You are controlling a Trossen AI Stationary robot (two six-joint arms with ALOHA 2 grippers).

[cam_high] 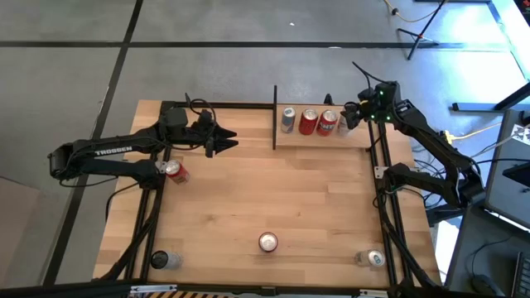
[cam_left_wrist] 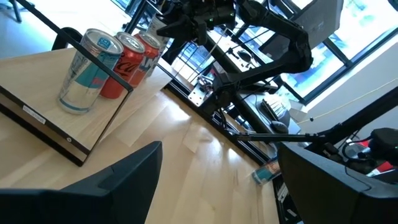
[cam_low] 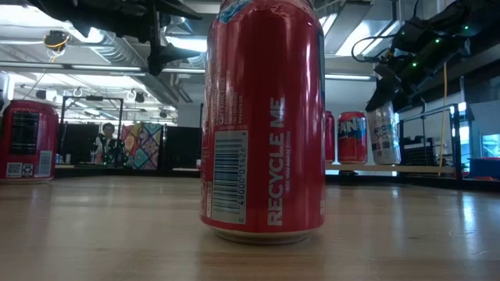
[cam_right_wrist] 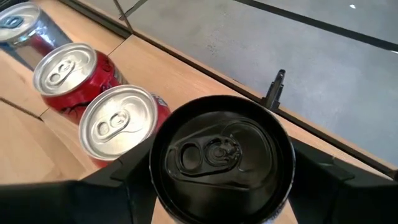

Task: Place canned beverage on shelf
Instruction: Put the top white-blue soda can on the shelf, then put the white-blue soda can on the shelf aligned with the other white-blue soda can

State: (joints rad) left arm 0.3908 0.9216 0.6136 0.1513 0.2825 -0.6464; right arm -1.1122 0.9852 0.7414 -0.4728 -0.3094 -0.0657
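Observation:
The shelf [cam_high: 323, 141], a small light-wood board with black posts, stands at the table's far edge. A silver can [cam_high: 287, 120] and two red cans [cam_high: 309, 122] [cam_high: 328, 122] stand on it in a row. At the row's right end is a pale can with a dark top [cam_right_wrist: 221, 152], and my right gripper [cam_right_wrist: 221, 171] is shut on it. My left gripper [cam_high: 234, 139] hovers open and empty left of the shelf, above the table. A red can [cam_low: 262, 117] stands on the table close to the low camera. My right gripper pinches the pale can's upper wall [cam_right_wrist: 155, 186] between its two fingers [cam_right_wrist: 124, 177], one on each opposite side. The fingers slant down at it from the table's far right. The can [cam_low: 383, 134] is upright, its base down at the shelf board, level with its neighbours' bases.
A red can [cam_high: 174, 171] stands on the table by the left arm, and another [cam_high: 267, 242] near the front middle. A dark can [cam_high: 160, 260] is at the front left and a silver one [cam_high: 375, 258] at the front right. Black frame rails [cam_high: 383, 207] run along the table's sides.

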